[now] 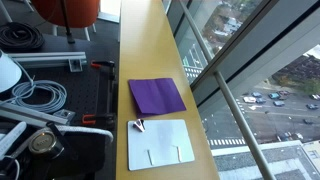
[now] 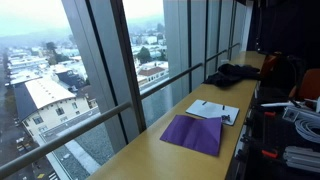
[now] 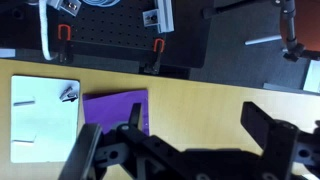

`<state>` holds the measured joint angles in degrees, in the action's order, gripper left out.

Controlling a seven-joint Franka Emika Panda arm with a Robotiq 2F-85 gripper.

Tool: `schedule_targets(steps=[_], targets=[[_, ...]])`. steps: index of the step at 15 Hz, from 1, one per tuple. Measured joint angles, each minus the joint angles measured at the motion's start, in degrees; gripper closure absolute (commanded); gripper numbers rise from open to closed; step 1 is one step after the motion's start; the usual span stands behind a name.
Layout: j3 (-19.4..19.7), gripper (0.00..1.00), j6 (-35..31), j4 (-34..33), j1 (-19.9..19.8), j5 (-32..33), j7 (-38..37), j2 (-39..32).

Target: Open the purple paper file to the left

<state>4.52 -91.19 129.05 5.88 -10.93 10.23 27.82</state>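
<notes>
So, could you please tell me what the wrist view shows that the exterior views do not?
Only the wrist view clearly shows the gripper, open. Only the exterior views show the windows with the town outside and, in an exterior view, a dark garment. Both share the purple paper file, closed and flat, beside the white sheet.

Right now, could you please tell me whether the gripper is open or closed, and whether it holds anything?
Gripper: open, jaws wide apart, holding nothing; the purple paper file lies closed, not gripped.
</notes>
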Motion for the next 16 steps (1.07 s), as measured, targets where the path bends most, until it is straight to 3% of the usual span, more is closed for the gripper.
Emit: schedule_targets(steps=[16], targets=[[-0.26, 0.0, -0.15, -0.09, -0.37, 0.06, 0.0, -0.09]])
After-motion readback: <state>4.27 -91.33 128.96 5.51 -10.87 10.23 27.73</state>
